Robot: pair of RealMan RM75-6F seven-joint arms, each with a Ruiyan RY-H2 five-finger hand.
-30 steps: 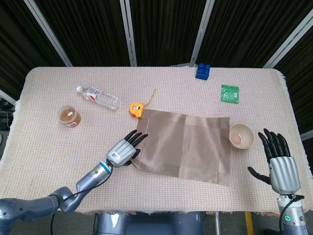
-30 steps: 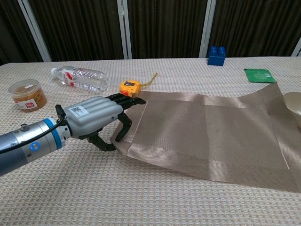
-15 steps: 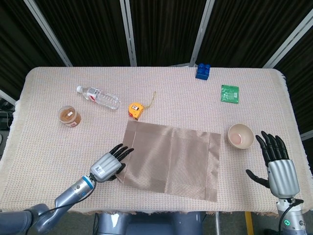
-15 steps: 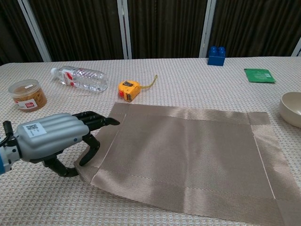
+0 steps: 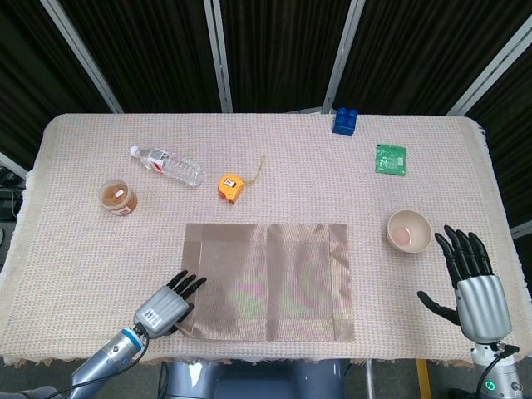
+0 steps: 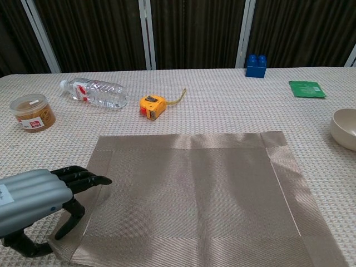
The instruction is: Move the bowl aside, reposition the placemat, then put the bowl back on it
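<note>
The brown woven placemat (image 5: 270, 278) (image 6: 194, 194) lies flat near the table's front edge, square to it. My left hand (image 5: 169, 304) (image 6: 39, 206) pinches the mat's near left corner, fingers on top and thumb under the edge. A cream bowl (image 5: 409, 230) (image 6: 345, 128) stands on the tablecloth to the right of the mat, apart from it. Beyond the bowl, at the front right, my right hand (image 5: 474, 278) hovers with fingers spread and nothing in it. The chest view does not show that hand.
A yellow tape measure (image 5: 232, 185) (image 6: 153, 105) lies just behind the mat. Further left are a plastic bottle (image 5: 167, 165) (image 6: 94, 92) and a small jar (image 5: 118, 197) (image 6: 34, 113). A blue brick (image 5: 344, 120) and a green packet (image 5: 390, 159) sit at the back right.
My left hand has drawn the placemat toward the front left and turned it square to the table edge, away from the bowl. The right hand has barely shifted.
</note>
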